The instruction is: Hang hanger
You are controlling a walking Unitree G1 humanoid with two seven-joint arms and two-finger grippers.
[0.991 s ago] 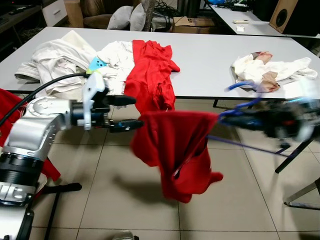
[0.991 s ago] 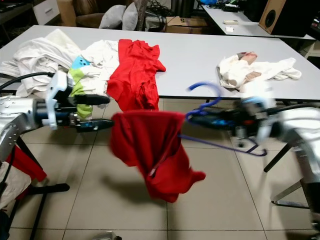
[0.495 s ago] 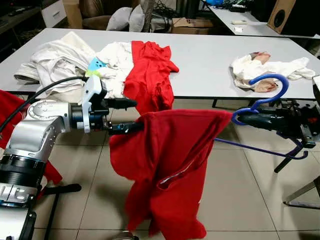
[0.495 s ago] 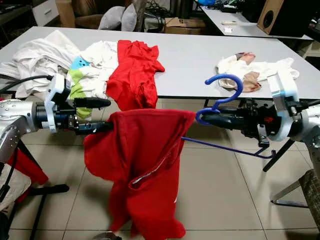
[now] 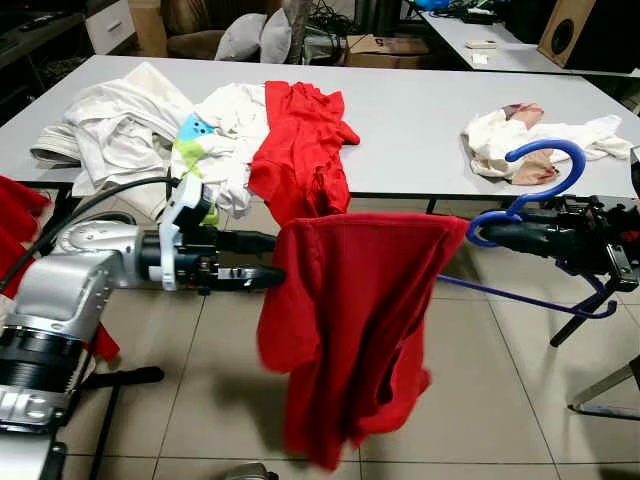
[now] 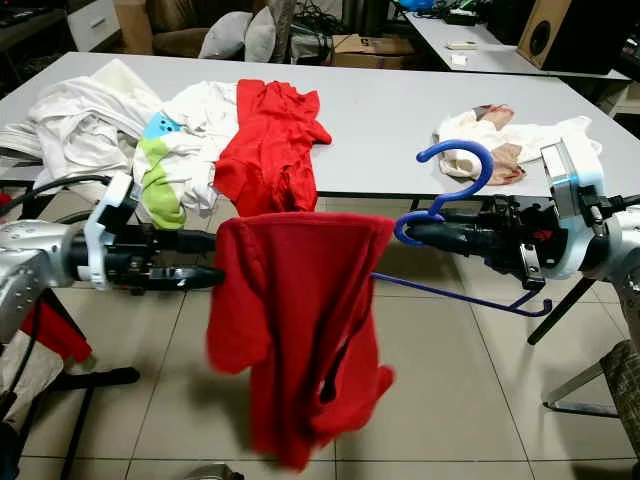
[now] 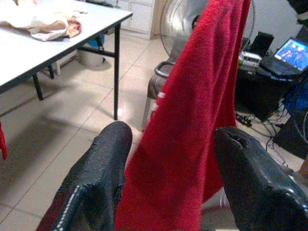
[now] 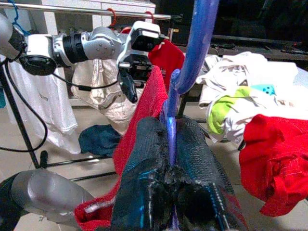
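Several garments lie heaped on the grey table (image 5: 420,120) beyond both grippers, above a tiled floor (image 5: 480,400). Right gripper (image 6: 420,233) clamps the blue hanger (image 5: 535,185) below its hook. A red shirt (image 5: 350,320) drapes from it, hanging just past the left gripper (image 5: 268,258), whose fingers are parted and empty.

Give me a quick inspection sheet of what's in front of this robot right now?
Surface: grey table, tiled floor below.
Job's things: blue hanger carrying a red shirt.
Clutter: white clothes pile, red garment over the table edge, white cloth heap.
Grippers: right gripper shut on the hanger neck; left gripper open beside the shirt.
Cables: black cable along the left arm.
Surroundings: second table, fan, clothes rail.
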